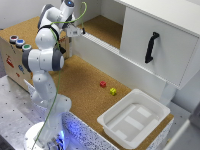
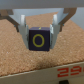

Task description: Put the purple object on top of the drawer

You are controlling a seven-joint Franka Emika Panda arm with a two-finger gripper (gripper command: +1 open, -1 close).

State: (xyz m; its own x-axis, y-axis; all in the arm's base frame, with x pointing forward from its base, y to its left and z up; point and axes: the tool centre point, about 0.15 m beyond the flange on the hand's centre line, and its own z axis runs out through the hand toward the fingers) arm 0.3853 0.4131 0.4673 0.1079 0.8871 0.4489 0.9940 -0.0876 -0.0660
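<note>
A cork-topped bench (image 1: 80, 85) fills the scene, a white tub (image 1: 134, 119) at five o'clock. The gripper (image 2: 40, 31) pinches the purple cube (image 2: 39, 41), lifted high at eleven o'clock. Pickup looks done; setting it down and letting go remain.

The purple cube (image 2: 40, 41) bears a yellow "O"; red digits "29" (image 2: 74, 73) show below.

One robot arm (image 1: 45, 60), one white bin (image 1: 134, 119), two small blocks, one red (image 1: 103, 84) and one yellow (image 1: 113, 91), and one purple cube (image 2: 39, 40).
</note>
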